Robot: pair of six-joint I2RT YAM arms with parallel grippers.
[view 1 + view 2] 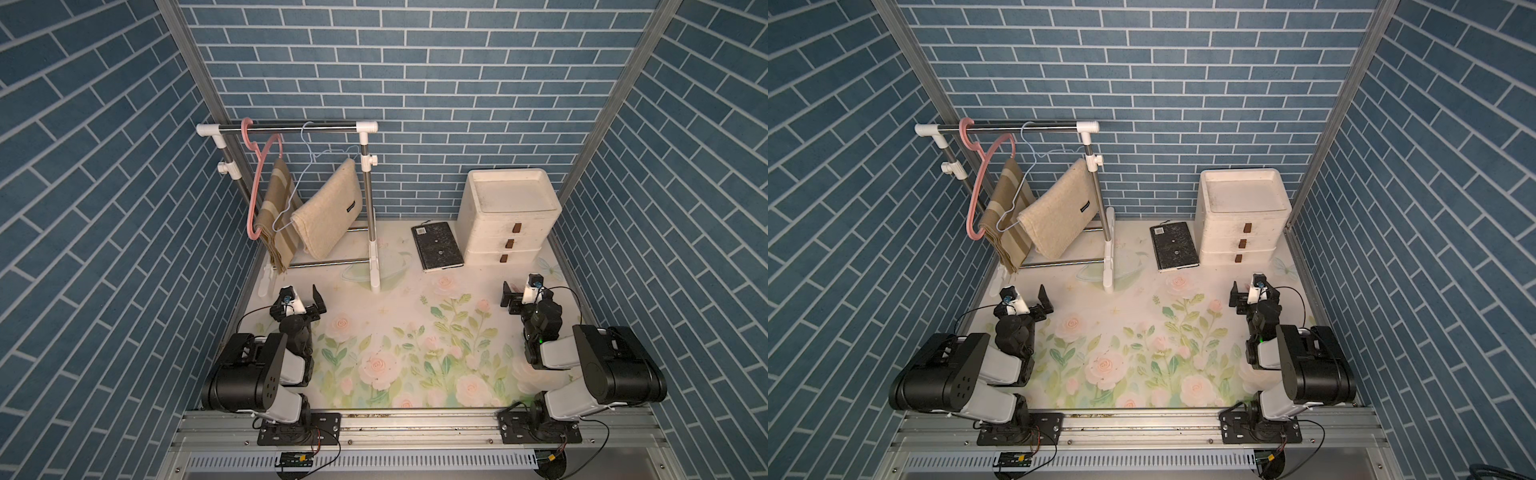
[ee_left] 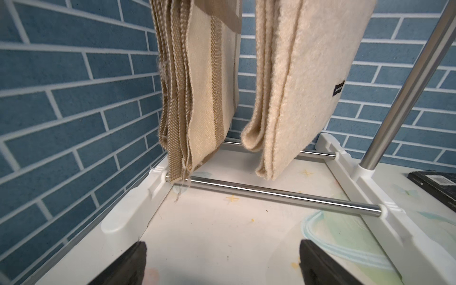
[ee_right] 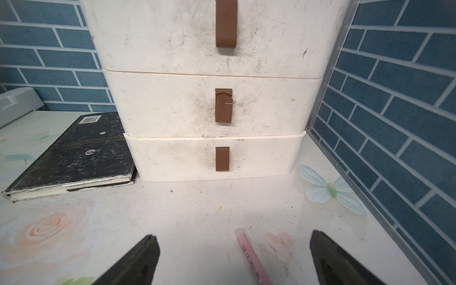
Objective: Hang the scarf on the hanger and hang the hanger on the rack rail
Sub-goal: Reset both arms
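A striped tan scarf (image 1: 276,212) (image 2: 197,86) is draped over the pink hanger (image 1: 254,183) on the rack's top bar (image 1: 291,126). Beside it, a cream scarf (image 1: 328,212) (image 2: 303,81) is folded over a thin pale wire hanger (image 1: 275,225) on the same bar. Both show the same way in both top views. My left gripper (image 1: 301,293) (image 2: 223,246) is open and empty, low over the table in front of the rack's base. My right gripper (image 1: 521,286) (image 3: 235,235) is open at the right, facing the drawers, holding nothing.
A white three-drawer unit (image 1: 511,203) (image 3: 222,106) stands at the back right with a black book (image 1: 436,251) (image 3: 79,150) beside it. A pink pen (image 3: 249,256) lies on the table between the right fingers. The rack's chrome base bar (image 2: 283,195) crosses ahead of the left gripper.
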